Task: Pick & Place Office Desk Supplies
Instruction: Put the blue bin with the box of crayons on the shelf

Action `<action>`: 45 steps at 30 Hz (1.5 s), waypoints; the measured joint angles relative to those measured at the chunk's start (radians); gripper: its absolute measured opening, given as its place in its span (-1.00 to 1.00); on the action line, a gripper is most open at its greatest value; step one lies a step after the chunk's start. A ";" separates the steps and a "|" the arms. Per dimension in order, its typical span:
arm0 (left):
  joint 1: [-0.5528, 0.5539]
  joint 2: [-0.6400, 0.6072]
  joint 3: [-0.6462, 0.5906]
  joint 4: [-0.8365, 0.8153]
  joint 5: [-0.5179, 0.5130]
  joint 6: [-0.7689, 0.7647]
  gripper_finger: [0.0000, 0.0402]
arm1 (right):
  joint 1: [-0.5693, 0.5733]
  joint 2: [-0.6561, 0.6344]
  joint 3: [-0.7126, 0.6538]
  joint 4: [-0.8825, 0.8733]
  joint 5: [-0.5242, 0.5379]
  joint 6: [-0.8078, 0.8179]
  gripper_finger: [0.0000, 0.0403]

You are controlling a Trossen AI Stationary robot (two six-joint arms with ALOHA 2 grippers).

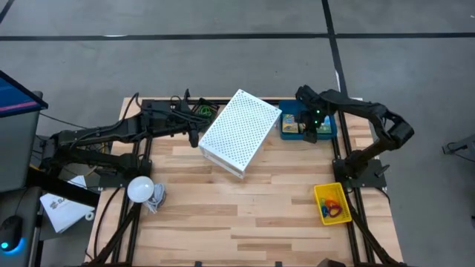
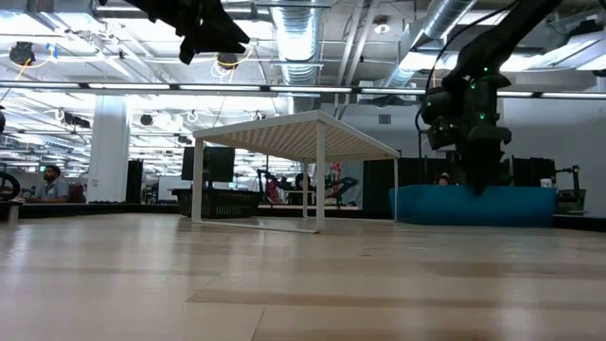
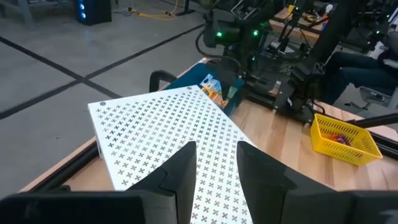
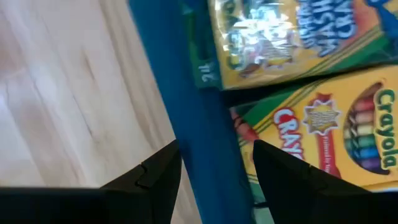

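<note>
From above I see my right gripper (image 1: 310,132) down in the blue plastic tray (image 1: 329,131) at the table's far right, where the yellow-green crayon packs (image 1: 291,123) lie. The yellow mesh tray (image 1: 332,203) sits near the right edge, holding red-handled scissors and small coloured items.

The left gripper (image 1: 194,135) hovers beside the white perforated metal shelf (image 1: 239,132).

On the left wrist camera its fingers (image 3: 184,173) stand apart, empty.

On the right wrist camera, my jaws straddle the tray's blue wall, apart.
</note>
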 joint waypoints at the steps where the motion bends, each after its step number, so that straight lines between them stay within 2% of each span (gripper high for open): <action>1: 0.000 0.000 0.000 -0.002 -0.001 0.000 -0.45 | -0.004 0.000 -0.001 0.000 -0.003 0.000 -0.04; 8: 0.000 0.000 0.000 -0.003 -0.008 0.007 -0.45 | -0.001 0.041 -0.003 0.000 -0.024 0.030 -0.04; 17: 0.000 0.000 0.000 -0.003 -0.013 0.005 -0.45 | 0.032 0.171 -0.003 0.009 -0.026 0.088 -0.09; 20: 0.000 0.000 0.000 -0.003 -0.013 0.003 -0.45 | 0.033 0.204 -0.002 0.012 -0.023 0.106 -0.28; 24: 0.000 0.000 0.000 -0.003 -0.012 -0.001 -0.45 | 0.033 0.214 0.001 0.019 -0.009 0.107 -0.77; 26: 0.000 0.000 0.000 -0.003 -0.012 -0.002 -0.45 | 0.035 0.206 0.001 0.025 -0.014 0.100 -0.92; 45: 0.000 0.000 0.000 -0.003 -0.008 -0.006 -0.45 | 0.028 -0.044 -0.003 -0.114 0.054 0.171 -0.99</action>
